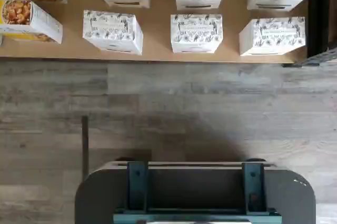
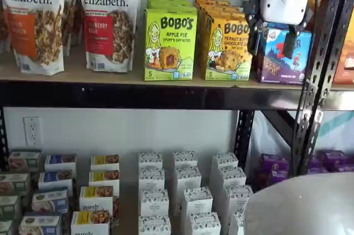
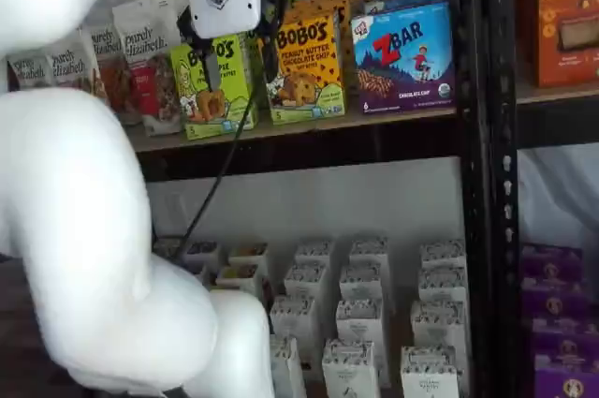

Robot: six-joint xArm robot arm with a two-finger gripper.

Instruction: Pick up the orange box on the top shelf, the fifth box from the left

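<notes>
The rack fills both shelf views: black perforated uprights, black front beam, and the top shelf (image 2: 72, 74) as a tan wood board w/ goods in a row. The white arm (image 3: 84, 229) takes up the near left side of a shelf view, big and blurred.

On the top shelf, from the left: granola bags (image 2: 110, 16), a lime-green box (image 2: 170, 44), then the orange box (image 2: 227, 50), then a blue-purple box (image 2: 279, 52) just beside it. The orange box stands upright at the shelf's front edge, approx. mid-rack, w/ more of the same kind lined up behind it. Its front is orange-yellow, "BOBO'S" in dark letters up top, "Peanut Butter Chocolate Chip" under that, a cartoon blonde girl at left, a round oat bite pictured lower center, and a green strip along the bottom. In a shelf view its upper right corner is hidden by the gripper.

The gripper (image 3: 240, 61) hangs in front of the shelf at box height: white body, two black fingers pointing down w/ a plain wide gap between them, nothing in it. In a shelf view it sits in front of the seam between the lime-green and orange boxes; not touching either as far as can be seen. A black cable (image 3: 217, 183) drops from it.

Lower level: rows of small white boxes (image 2: 185, 179) w/ patterned tops; the wrist view shows them (image 1: 196, 33) on a tan board above grey wood-look floor (image 1: 168, 108).
</notes>
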